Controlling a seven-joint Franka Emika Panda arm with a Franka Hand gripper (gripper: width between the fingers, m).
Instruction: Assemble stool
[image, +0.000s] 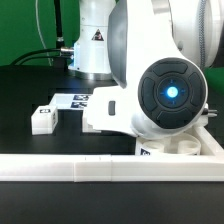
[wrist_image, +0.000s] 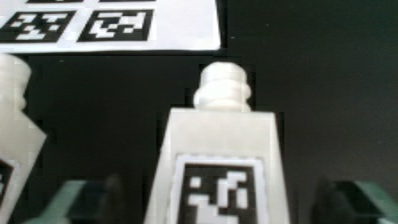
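- Jaws: spread apart. One dark fingertip (wrist_image: 347, 200) sits on each side of a leg, with a strip of black showing between fingertip and plastic on both sides. I read them as pinching nothing.
- Leg (wrist_image: 222, 150): white, blocky, lying on the surface between the jaws. Its black-and-white tagged face is turned up to my wrist camera. Its rounded peg points away from the jaws.
- Second leg (wrist_image: 15, 110): white, beside the first and apart from it. The frame edge cuts most of it off.
- Marker board (wrist_image: 107, 22): flat, white, printed with tags. It lies beyond the peg without touching it.
- Surface (wrist_image: 311, 70): black and matte.
- Arm (image: 165, 90): fills the middle and the exterior view's right, and hides the jaws from me in that view.
- Loose leg (image: 42, 118): white and tagged, on the surface at the exterior view's left, well apart from the arm. I cannot tell whether it is either leg listed above.
- Seat (image: 182, 148): white and round. A good part shows under the arm, just behind the rail.
- Rail (image: 100, 168): long and white, running across the front.
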